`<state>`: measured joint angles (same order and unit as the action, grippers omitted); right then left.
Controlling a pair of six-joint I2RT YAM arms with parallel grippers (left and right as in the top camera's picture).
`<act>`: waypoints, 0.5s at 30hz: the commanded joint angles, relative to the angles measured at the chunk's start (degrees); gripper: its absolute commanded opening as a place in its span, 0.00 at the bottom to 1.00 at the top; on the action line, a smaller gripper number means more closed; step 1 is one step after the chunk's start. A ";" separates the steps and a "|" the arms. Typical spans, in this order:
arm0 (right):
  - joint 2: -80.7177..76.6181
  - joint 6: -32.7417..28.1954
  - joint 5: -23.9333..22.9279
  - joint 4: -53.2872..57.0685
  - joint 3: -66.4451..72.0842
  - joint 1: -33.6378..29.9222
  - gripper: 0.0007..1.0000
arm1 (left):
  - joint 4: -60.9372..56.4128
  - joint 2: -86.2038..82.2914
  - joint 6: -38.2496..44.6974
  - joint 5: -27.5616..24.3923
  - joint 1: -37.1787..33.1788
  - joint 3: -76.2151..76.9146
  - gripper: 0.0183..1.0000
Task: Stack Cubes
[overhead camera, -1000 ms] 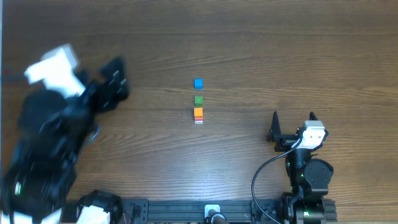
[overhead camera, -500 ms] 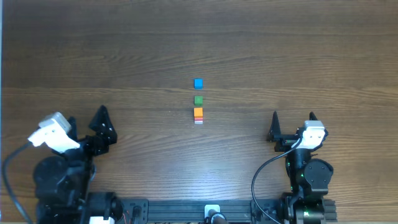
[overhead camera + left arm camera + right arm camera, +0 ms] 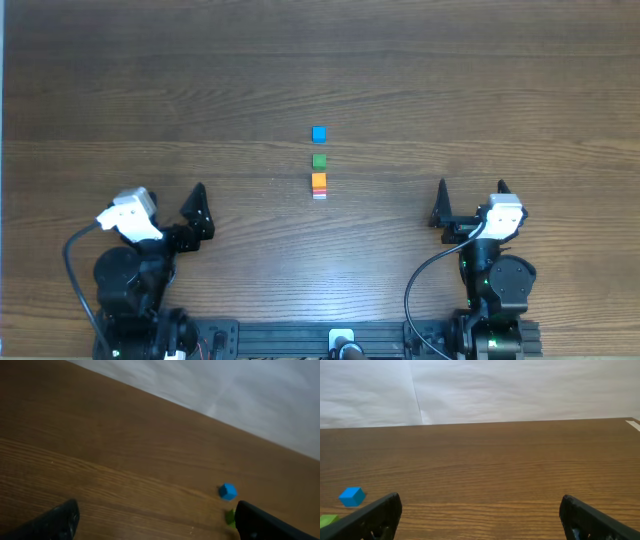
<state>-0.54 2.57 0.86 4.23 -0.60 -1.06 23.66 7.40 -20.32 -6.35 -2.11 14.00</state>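
Observation:
Near the table's middle, a blue cube [image 3: 319, 134], a green cube [image 3: 319, 161] and an orange cube [image 3: 319, 181] stacked on a red cube on a white cube [image 3: 319, 194] form a short line. My left gripper [image 3: 193, 222] is low at the front left, open and empty, well away from the cubes. Its wrist view shows the blue cube [image 3: 228, 491] and part of the green cube [image 3: 230, 517] far beyond the open left gripper [image 3: 160, 527]. My right gripper [image 3: 471, 203] is open and empty at the front right. Its wrist view has the blue cube [image 3: 352, 496] and green cube [image 3: 327, 520] off to one side.
The wooden table [image 3: 480, 80] is bare around the cubes. A white wall [image 3: 520, 390] rises behind the table's far edge. Both arm bases and cables stand along the front edge.
The left arm has drawn back from the far left and folded down toward its base, its gripper now nearer the front. The right arm and the cubes have not moved.

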 commanded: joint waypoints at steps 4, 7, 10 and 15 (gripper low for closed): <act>0.24 -0.04 -0.50 0.11 0.28 0.31 0.99 | -4.52 -3.17 8.09 -4.39 -1.99 -6.12 1.00; 0.26 -0.04 -0.50 0.11 0.28 0.31 0.99 | -6.64 -4.39 9.55 -4.57 -1.99 -8.15 1.00; 0.24 -0.04 -0.50 0.11 0.28 0.31 0.99 | -8.61 -4.96 10.97 -4.59 -1.97 -9.07 1.00; 0.26 -0.04 -0.50 0.11 0.28 0.31 0.99 | -8.90 -5.01 14.40 -4.50 -1.97 -9.25 1.00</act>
<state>-0.54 2.55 0.84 4.23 -0.60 -1.06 15.14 3.14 -9.89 -10.13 -3.75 5.26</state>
